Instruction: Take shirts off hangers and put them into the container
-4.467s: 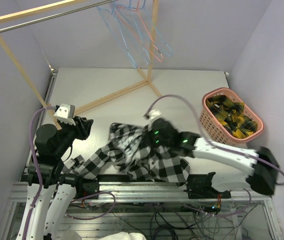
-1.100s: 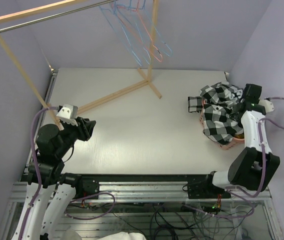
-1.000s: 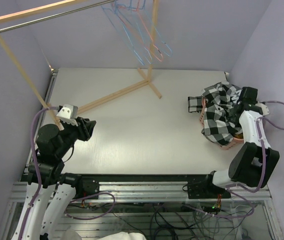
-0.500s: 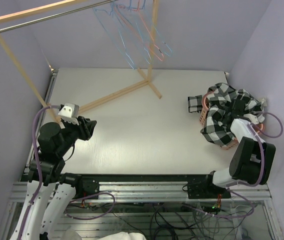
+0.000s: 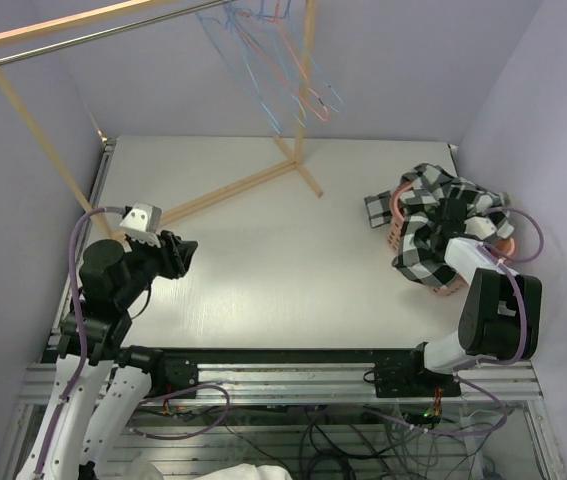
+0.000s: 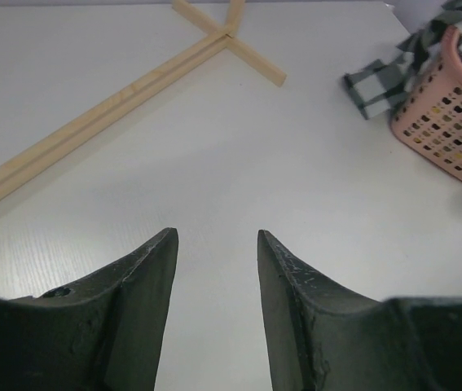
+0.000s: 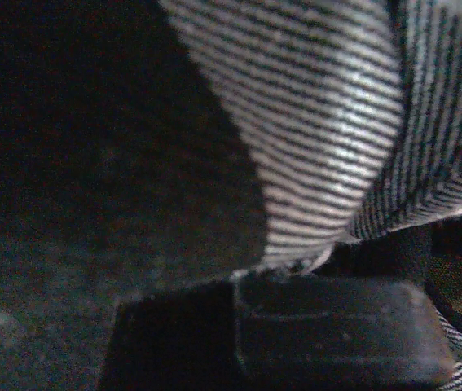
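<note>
Shirt (image 5: 433,235) drapes over the basket (image 6: 438,122) rim, right tool (image 7: 296,277) pinching it. Left tool (image 6: 217,269) spread; bench (image 5: 283,260) open toward basket.

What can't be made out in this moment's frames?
- Right tool: in the top view it is buried under the shirt; its own wrist view is dark and filled with close, blurred cloth.
- Basket contents: the shirt covers them from above, and the left wrist view cuts the basket off at its right edge.
- Hangers: thin, overlapping and blurred in the top view, so the count is unclear.
</note>
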Available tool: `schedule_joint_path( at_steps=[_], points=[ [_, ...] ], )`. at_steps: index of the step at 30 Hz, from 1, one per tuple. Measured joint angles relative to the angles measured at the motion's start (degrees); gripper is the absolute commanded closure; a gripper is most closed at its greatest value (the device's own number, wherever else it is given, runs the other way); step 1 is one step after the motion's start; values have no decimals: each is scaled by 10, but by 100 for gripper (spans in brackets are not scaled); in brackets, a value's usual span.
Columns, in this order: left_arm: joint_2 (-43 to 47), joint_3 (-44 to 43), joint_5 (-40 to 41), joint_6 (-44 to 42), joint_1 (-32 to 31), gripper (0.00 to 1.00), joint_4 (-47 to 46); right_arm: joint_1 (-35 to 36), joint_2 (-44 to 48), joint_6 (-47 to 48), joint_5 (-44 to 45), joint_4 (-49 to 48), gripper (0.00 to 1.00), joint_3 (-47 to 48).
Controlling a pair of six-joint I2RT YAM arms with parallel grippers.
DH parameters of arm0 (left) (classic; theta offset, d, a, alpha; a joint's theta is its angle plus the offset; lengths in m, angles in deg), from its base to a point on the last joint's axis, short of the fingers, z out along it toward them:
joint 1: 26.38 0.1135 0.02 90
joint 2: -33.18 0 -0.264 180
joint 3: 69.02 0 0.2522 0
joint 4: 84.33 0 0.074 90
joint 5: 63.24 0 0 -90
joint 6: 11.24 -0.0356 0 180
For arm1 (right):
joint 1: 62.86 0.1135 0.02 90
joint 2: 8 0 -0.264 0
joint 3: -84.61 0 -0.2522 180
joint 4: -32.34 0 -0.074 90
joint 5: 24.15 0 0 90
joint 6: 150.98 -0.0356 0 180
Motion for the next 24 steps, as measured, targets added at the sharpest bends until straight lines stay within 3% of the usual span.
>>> schedule_joint_path(
  at_steps=[7, 14, 24],
  points=[
    [-28, 3, -37, 6, 0, 43, -5, 60, 16, 52, -52, -44, 99, -23],
    [-37, 4, -51, 8, 0, 43, -6, 70, 25, 62, -47, -19, 89, -13],
    [-37, 4, -52, 9, 0, 43, -6, 70, 96, 68, 3, 110, 55, 45]
  ],
)
